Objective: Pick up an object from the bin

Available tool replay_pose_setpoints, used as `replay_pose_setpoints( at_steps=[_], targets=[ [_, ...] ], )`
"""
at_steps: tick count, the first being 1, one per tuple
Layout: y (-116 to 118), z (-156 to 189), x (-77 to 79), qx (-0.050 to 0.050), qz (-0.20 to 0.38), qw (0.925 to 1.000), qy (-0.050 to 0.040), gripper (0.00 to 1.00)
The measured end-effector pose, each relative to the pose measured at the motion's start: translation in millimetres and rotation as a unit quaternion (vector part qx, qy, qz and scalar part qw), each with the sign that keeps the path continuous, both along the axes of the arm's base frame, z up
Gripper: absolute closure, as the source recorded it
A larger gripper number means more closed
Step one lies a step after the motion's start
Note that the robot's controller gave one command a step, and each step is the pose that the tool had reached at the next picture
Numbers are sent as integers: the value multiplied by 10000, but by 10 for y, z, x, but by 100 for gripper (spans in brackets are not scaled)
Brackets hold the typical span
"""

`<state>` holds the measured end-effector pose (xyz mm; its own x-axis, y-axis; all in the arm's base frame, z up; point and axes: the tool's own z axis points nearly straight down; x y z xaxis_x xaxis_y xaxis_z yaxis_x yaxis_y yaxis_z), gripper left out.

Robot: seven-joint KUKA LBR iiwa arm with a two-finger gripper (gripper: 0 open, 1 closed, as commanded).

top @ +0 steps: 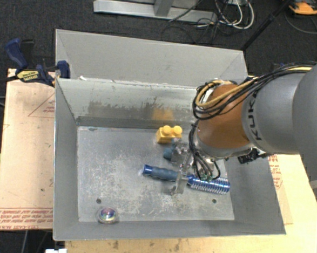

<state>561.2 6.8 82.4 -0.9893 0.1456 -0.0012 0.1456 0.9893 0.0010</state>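
The bin's (67,160) left floor lies bare but for a round silvery thing near the front corner. The gripper (181,176) sits low mid-floor at the right end of a blue tube (158,173); its width cannot be told. A blue comb (211,185) lies just right of it, and a yellow block (169,133) near the back wall.

A dark blue rod (159,173) lay flat near the middle of the grey bin (116,190), pointing left and right. In line with it on the right lay a lighter blue ribbed piece (211,185); whether the two were joined could not be told. Just behind them sat a small grey-blue piece (171,153), and a yellow block (170,132) rested by the back wall. A round silvery thing (107,215) lay alone near the front left corner.
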Motion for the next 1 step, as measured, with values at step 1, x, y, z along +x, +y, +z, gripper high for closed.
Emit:
replay_pose_setpoints(
  at_steps=[1],
  targets=[
    [2, 21, -6, 1, 2, 10000, 3, 100]
  ],
)
